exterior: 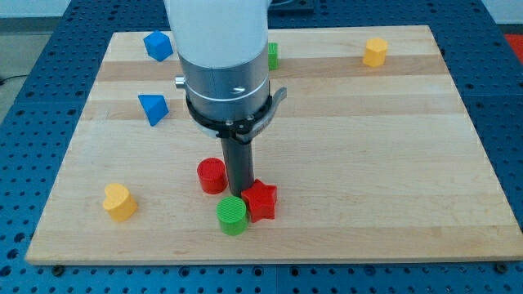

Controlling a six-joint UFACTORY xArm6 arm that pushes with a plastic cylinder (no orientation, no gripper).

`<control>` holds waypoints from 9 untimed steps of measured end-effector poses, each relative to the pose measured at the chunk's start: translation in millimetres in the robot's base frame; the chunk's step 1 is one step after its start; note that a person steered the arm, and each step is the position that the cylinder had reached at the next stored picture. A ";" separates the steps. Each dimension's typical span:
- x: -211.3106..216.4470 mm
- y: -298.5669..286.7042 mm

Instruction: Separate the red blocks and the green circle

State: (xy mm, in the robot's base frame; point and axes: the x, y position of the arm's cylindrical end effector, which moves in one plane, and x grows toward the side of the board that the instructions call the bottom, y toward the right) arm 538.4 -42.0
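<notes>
A red cylinder (212,175) stands near the view's bottom centre. A red star-shaped block (261,200) lies to its right and touches a green circle (232,215) just below and left of it. My tip (239,194) comes down between the three blocks, right of the red cylinder, left of the red star and just above the green circle. It seems to touch the star and the circle; a small gap separates it from the cylinder.
A yellow block (119,202) sits at the bottom left. Two blue blocks (153,108) (158,46) lie at the upper left. A green block (272,55) peeks out behind the arm at the top. A yellow block (375,51) is at the top right.
</notes>
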 end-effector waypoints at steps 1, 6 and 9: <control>1.7 33.9; 17.7 37.3; 17.7 74.3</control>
State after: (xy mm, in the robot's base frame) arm 556.1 32.3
